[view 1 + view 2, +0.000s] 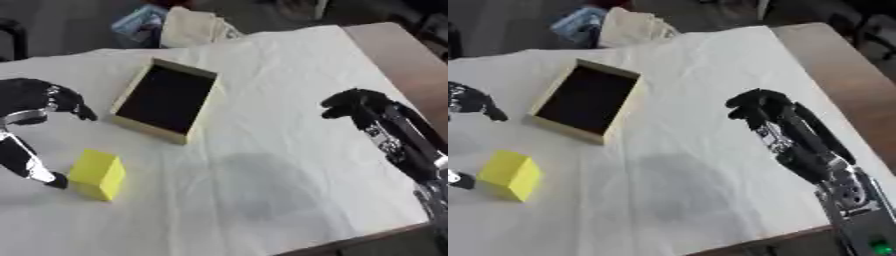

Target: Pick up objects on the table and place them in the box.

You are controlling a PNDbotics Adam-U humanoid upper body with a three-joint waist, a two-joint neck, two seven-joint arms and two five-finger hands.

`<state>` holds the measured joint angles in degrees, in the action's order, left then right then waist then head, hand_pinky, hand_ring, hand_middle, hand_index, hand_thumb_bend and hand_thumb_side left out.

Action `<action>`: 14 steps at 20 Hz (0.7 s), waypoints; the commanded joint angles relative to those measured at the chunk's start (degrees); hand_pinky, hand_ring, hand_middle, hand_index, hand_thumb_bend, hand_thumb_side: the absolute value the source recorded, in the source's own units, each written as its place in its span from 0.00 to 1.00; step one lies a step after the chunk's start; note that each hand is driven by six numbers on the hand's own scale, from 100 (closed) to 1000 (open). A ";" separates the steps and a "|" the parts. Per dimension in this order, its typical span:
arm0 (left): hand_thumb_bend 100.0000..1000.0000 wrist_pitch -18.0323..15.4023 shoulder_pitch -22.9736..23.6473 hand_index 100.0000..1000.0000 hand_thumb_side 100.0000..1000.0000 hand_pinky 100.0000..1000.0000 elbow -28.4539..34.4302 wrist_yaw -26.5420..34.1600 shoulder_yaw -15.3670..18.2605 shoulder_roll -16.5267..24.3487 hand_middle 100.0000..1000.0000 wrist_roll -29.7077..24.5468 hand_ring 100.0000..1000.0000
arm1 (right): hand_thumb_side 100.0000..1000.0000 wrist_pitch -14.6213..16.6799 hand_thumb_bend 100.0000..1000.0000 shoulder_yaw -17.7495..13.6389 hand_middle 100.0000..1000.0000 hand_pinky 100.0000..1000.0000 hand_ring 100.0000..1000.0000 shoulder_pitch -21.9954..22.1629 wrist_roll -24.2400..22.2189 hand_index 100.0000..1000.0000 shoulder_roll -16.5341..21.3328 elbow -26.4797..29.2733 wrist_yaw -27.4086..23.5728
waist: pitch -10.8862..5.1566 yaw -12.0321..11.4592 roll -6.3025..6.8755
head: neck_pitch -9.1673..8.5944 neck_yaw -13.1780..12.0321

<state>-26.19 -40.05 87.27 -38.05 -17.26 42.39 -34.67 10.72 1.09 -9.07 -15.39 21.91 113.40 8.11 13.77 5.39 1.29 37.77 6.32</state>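
Observation:
A yellow block (98,174) lies on the white cloth at the near left. Behind it and to its right stands a shallow wooden box (166,101) with a dark inside, which holds nothing. My left hand (33,99) is at the left edge, open wide: its fingers hang above and behind the block, and its thumb (35,170) reaches down to the block's left side. Whether the thumb tip touches the block I cannot tell. My right hand (759,109) hovers over the cloth at the right, fingers loosely bent, holding nothing.
A white cloth (262,150) covers most of the table; bare brown tabletop (394,55) shows at the right. A pale bag (194,27) and a blue thing (140,22) lie beyond the far edge. The table's front edge runs along the lower right.

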 commanded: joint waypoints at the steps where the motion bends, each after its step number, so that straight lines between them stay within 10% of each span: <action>1: 0.76 -0.55 -1.47 0.81 0.33 0.77 -0.27 -0.17 -0.33 0.56 0.62 -0.86 0.67 | 0.91 0.07 0.00 -0.09 0.69 0.71 0.67 -0.48 -0.15 0.76 0.56 1.19 -0.37 | -1.07 0.04 -0.11 | 0.07 0.13; 14: 0.76 -1.22 -1.75 0.81 0.33 0.77 -1.02 -0.39 -0.74 0.22 0.62 -1.40 0.67 | 0.91 0.07 0.00 -0.08 0.69 0.71 0.67 -0.50 -0.23 0.76 0.54 1.19 -0.43 | -1.09 0.04 -0.12 | 0.06 0.18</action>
<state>-26.85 -40.58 85.91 -38.31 -18.49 41.82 -35.55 10.68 1.10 -9.07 -15.50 21.91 113.40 7.98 13.76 5.42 1.28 37.77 6.44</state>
